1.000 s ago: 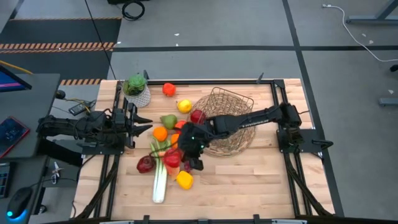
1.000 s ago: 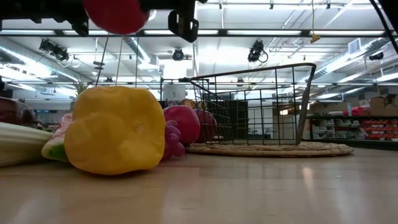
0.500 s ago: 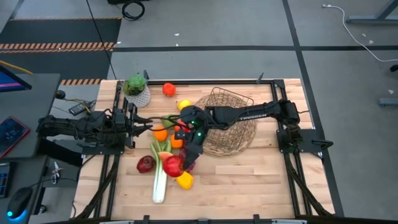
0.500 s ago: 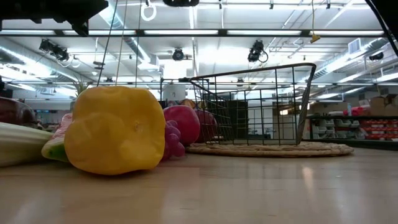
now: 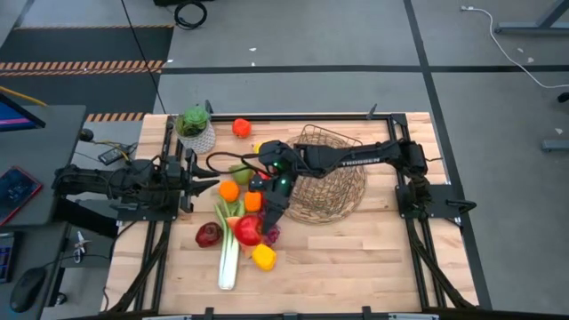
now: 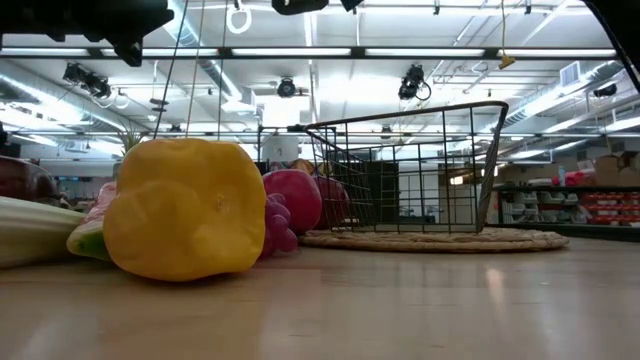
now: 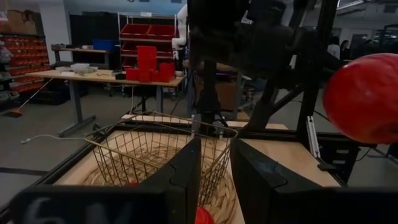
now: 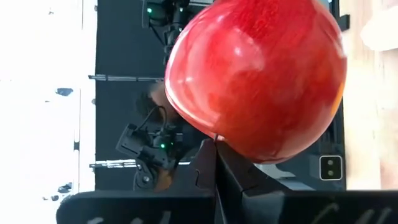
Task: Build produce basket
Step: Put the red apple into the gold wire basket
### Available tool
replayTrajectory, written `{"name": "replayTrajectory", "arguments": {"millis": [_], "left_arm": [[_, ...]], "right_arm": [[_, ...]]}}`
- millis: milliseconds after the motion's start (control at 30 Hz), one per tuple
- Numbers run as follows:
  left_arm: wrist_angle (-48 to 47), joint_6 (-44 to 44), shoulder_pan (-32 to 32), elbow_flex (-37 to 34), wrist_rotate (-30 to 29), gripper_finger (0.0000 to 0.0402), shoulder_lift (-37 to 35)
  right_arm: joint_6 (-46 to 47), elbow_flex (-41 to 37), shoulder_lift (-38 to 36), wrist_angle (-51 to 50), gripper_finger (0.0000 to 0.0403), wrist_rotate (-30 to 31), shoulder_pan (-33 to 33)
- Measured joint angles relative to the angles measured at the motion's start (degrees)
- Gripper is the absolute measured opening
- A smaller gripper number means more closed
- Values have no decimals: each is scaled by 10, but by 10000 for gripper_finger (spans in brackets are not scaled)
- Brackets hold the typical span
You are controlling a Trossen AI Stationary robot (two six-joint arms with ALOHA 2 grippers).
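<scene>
over the table's middle, clock read from the high view with twelve at the far edge:

- right gripper (image 5: 261,220): reached across from the right side and hangs at eight o'clock of the basket, above the produce pile. fingers (image 8: 205,163) pressed fully together, tips meeting the underside of a glossy round red apple (image 5: 248,231). the pinched part is too small to make out. the apple hangs off the table, also showing in the left wrist view (image 7: 364,96).
- brown wire-mesh basket with wide round woven base (image 5: 331,142): stands at about one o'clock of the table's middle, the right arm passing over its nine o'clock side. the held apple is outside it.
- produce on the wood, all at the basket's seven to ten o'clock:
  - green pear (image 5: 238,172)
  - two oranges (image 5: 229,190), side by side
  - dark red apple (image 5: 208,235) at nine o'clock of the held one
  - long green-white leek (image 5: 228,258) lying roughly twelve to six
  - yellow lumpy pepper-like piece (image 5: 263,258) at the pile's six o'clock end, largest thing in the low view
  - purple grapes (image 6: 280,228) just behind it there
  - small orange-red piece (image 5: 241,127) apart, near the far edge
- small white netted pot with a green plant (image 5: 196,130): at the far left corner.
- left gripper (image 5: 206,177): waits at the table's nine o'clock edge, pointing toward the basket. fingers (image 7: 186,174) stand a little apart with nothing between them.
</scene>
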Motion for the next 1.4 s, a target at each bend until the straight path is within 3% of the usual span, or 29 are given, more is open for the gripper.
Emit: {"name": "replayTrajectory", "arguments": {"millis": [533, 1267, 1400], "left_arm": [[-14, -12, 0, 0, 0, 94, 0], [-17, -12, 0, 0, 0, 94, 0], [-17, -13, 0, 0, 0, 94, 0]], "right_arm": [[10, 0, 0, 52, 5, 1, -30], [2, 0, 0, 51, 5, 0, -33], [-14, 0, 0, 12, 5, 10, -40]]}}
